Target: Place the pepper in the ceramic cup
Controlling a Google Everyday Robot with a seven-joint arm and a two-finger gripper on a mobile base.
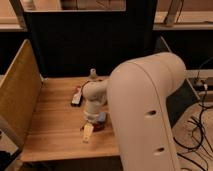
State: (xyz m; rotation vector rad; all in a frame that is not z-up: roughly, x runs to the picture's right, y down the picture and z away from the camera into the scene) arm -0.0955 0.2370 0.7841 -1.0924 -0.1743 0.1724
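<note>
Camera view: the white arm [145,115] is covering the right half of the wooden table [55,125], and the ceramic cup is not discernible behind it. The wrist is blocking most of a clear bottle [92,74]. The gripper [88,132] is hanging low over the table, fingers spread, gripping nothing. The pepper [99,127] is lying just beside it at 3 o'clock. The blue sponge [102,117] is sitting at 1 o'clock.
</note>
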